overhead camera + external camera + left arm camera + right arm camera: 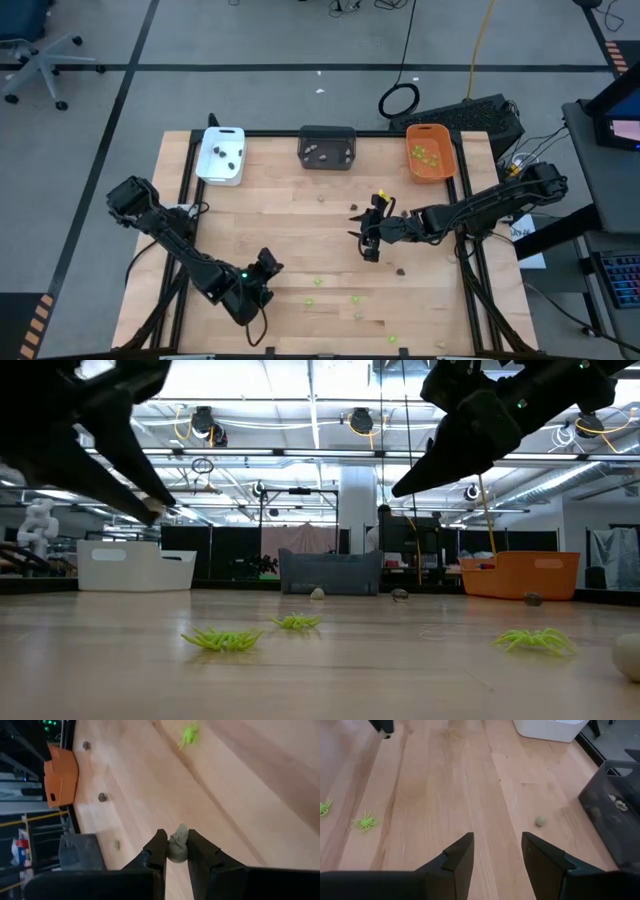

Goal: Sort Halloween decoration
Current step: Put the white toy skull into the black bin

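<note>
Left hand (177, 851), near bench's front edge: closed on a pale beige piece (177, 845) | right hand (497, 852), mid-bench: open, empty | piece judged light, small, easily dropped; pinched across its middle.

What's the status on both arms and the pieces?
Left gripper shut on beige piece, above the table. Right gripper open, empty, mid-table. Green spiders still loose. Nothing blocking.

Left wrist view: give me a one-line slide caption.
Left claw shut on a small pale beige-grey lumpy piece above the light wooden tabletop, a lime green plastic spider lying farther off.
</note>
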You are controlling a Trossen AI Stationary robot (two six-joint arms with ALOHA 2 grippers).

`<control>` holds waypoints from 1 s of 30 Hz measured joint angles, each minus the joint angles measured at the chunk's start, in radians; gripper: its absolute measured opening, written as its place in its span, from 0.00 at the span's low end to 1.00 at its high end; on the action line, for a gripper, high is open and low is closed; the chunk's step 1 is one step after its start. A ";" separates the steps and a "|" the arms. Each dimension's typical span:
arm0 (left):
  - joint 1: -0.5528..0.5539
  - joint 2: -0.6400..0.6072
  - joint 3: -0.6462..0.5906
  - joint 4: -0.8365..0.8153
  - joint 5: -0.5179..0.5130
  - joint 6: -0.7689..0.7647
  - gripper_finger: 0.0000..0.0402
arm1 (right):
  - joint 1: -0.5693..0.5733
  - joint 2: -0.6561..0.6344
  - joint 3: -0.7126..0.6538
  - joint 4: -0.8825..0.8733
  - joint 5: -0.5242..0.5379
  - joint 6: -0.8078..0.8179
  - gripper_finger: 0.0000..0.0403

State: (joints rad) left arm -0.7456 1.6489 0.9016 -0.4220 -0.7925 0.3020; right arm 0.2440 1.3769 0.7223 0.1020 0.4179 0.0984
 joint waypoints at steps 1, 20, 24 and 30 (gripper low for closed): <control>0.011 0.000 0.000 0.005 0.000 -0.004 0.11 | 0.000 0.000 0.000 0.000 0.000 -0.005 0.38; 0.357 -0.001 0.000 0.562 -0.001 0.295 0.11 | 0.060 0.000 0.000 -0.026 0.000 -0.014 0.38; 0.484 -0.001 0.000 0.751 0.089 0.485 0.11 | 0.100 -0.001 0.000 -0.077 0.004 0.013 0.38; 0.733 -0.001 0.000 0.970 0.422 0.563 0.11 | 0.179 -0.001 0.000 -0.091 0.077 0.045 0.38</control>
State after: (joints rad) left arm -0.0126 1.6478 0.9020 0.5484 -0.3707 0.8649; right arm 0.4230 1.3762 0.7223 0.0112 0.4954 0.1433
